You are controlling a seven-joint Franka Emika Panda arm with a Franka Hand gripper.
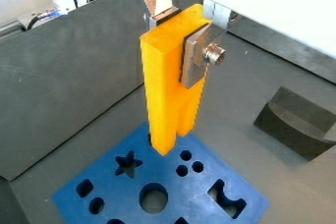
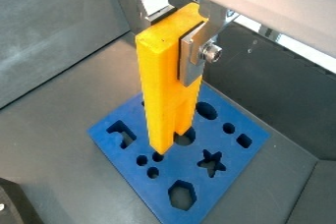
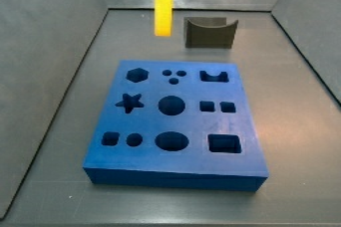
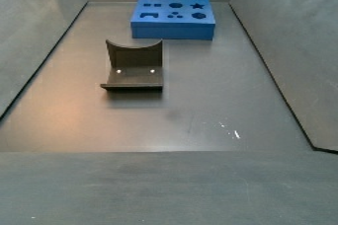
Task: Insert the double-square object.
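The double-square object [image 1: 171,90] is a tall yellow-orange piece that hangs upright. My gripper [image 1: 187,14] is shut on its top; the silver fingers [image 1: 157,4] clamp both sides, as also seen in the wrist view [image 2: 187,10]. In both wrist views the piece's lower end is over the blue board [image 1: 92,181] [image 2: 178,177] with its shaped holes. In a side view the piece [image 3: 164,2] hangs well above the floor, over the board [image 3: 250,131]; the gripper is out of frame there.
A dark grey notched block [image 3: 209,32] stands behind the board, also visible in a wrist view [image 1: 300,120] and a side view [image 4: 133,66]. Grey walls enclose the floor. The board [image 4: 175,17] lies at the far end in that side view.
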